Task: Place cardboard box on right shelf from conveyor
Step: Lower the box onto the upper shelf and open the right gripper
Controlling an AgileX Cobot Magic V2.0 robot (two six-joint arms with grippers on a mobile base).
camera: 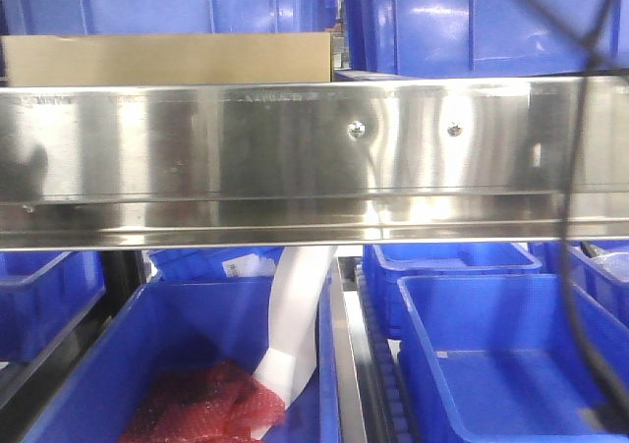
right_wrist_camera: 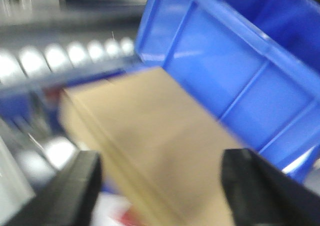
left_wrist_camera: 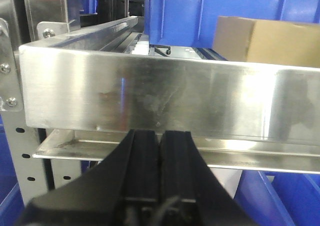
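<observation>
The cardboard box rests on the conveyor, behind its shiny steel front rail with two screws. The left wrist view shows the box at the upper right, beyond the rail. My left gripper is shut and empty, just in front of and below that rail. In the blurred right wrist view my right gripper is open, its fingers wide apart, with the box lying between and beyond them on silver rollers. The conveyor is in view.
Blue bins stand beside the box, one close on its right. Lower down are more blue bins; one holds red wrap and a white strip. A black cable hangs at the right.
</observation>
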